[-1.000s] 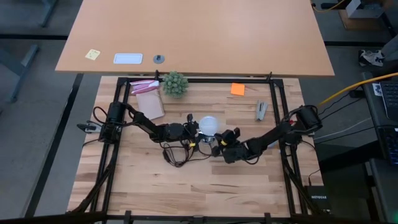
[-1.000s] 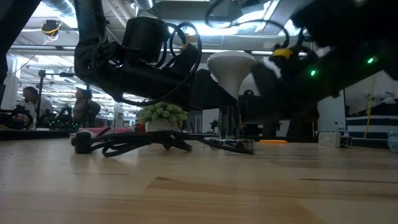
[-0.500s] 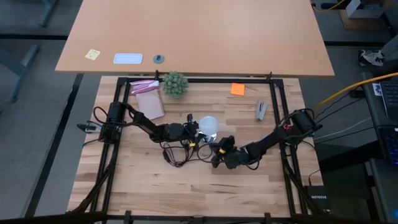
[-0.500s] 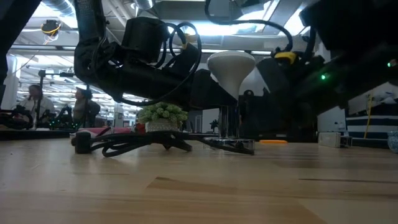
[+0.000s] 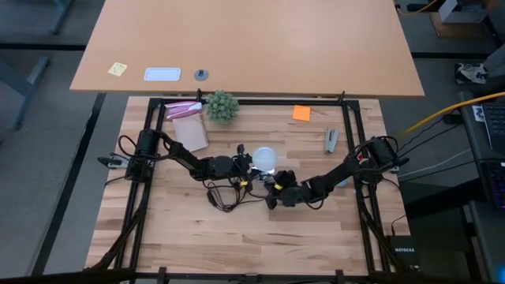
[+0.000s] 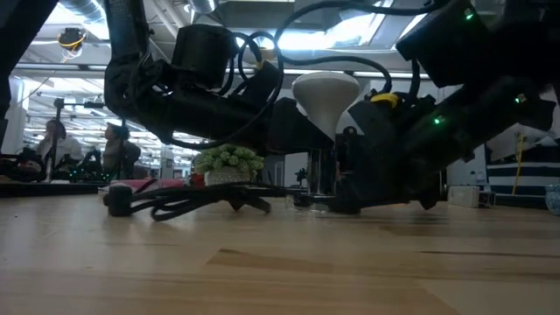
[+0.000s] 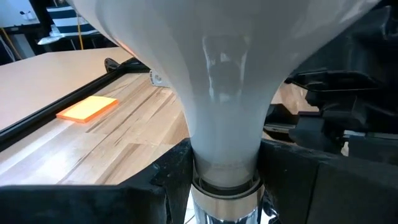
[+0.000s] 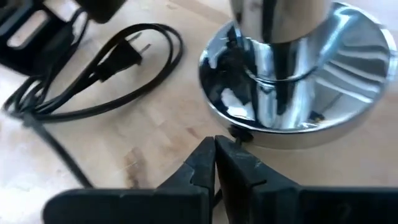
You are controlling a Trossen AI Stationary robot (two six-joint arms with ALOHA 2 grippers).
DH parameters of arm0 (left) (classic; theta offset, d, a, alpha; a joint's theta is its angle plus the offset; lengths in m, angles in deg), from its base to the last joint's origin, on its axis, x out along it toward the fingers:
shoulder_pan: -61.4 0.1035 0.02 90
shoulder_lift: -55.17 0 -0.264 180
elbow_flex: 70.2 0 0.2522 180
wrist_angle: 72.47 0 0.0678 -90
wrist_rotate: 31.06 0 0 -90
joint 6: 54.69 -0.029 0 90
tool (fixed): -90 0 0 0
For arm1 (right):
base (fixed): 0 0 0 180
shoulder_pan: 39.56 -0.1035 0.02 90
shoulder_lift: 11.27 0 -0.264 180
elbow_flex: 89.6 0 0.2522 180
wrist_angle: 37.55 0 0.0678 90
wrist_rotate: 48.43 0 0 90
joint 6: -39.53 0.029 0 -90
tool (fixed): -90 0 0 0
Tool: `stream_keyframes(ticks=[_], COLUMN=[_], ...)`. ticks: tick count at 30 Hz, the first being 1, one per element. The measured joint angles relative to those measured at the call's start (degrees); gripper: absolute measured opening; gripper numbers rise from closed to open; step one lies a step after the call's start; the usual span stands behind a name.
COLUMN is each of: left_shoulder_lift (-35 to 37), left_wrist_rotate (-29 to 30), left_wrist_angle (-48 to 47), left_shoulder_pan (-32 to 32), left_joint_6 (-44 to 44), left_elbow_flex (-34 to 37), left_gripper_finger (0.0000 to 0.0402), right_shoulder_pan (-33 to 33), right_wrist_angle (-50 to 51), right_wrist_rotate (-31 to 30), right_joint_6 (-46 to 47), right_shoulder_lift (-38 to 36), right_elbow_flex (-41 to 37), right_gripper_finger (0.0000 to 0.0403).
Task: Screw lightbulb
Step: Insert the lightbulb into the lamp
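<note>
The white lightbulb (image 5: 265,158) stands upright, dome up, its narrow base in the chrome socket (image 6: 319,171) at the table's middle. The socket's round silvery base disc (image 8: 298,81) rests flat on the wood. My left gripper (image 5: 246,167) reaches in level from the left and holds the bulb's neck. My right gripper (image 8: 214,155) is shut and slants down from the right, its tips (image 5: 272,188) just short of the disc's rim. The socket's black cord and plug (image 8: 124,59) lie coiled on the near side. My left gripper pinches the lightbulb's narrow neck (image 7: 227,149) between its two fingers (image 7: 171,177), just above the chrome socket collar (image 7: 227,196). The fingers come level from the table's left, across the neck. The bulb stands upright in the socket. My right gripper's shut tips stand at the disc's rim (image 8: 239,132); whether they touch it I cannot tell.
A small green plant (image 5: 222,105), a pink-and-brown pack (image 5: 188,126), an orange note (image 5: 301,113) and a grey tool (image 5: 331,140) lie toward the far edge. The cord loops (image 5: 225,193) lie near the socket. Black frame rails (image 5: 353,134) edge the table.
My right gripper has sunk toward the table and tipped its fingers downward, coming in close to the socket's base disc; it has stayed shut. The lightbulb has kept still.
</note>
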Motion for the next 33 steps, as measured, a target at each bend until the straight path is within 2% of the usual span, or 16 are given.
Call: stream_keyframes(ticks=[16,26,33], left_shoulder_lift=[0.0,0.1,0.1], left_wrist_rotate=[0.6,0.2,0.1], left_wrist_angle=[0.4,0.3,0.1], left_shoulder_pan=[0.1,0.1,0.1], left_joint_6=[-0.1,0.0,0.0], left_elbow_flex=[0.0,0.0,0.0], left_gripper_finger=[0.0159,0.0159,0.0159], right_shoulder_pan=[0.0,0.0,0.0], right_wrist_angle=[6.2,8.3,8.4], right_wrist_rotate=[-13.4,-14.5,-12.6], right_joint_6=[1.2,0.8,-5.2], right_shoulder_lift=[0.2,0.2,0.1], right_elbow_flex=[-0.3,-0.3,-0.3], right_gripper_finger=[0.0023,0.0023,0.0024])
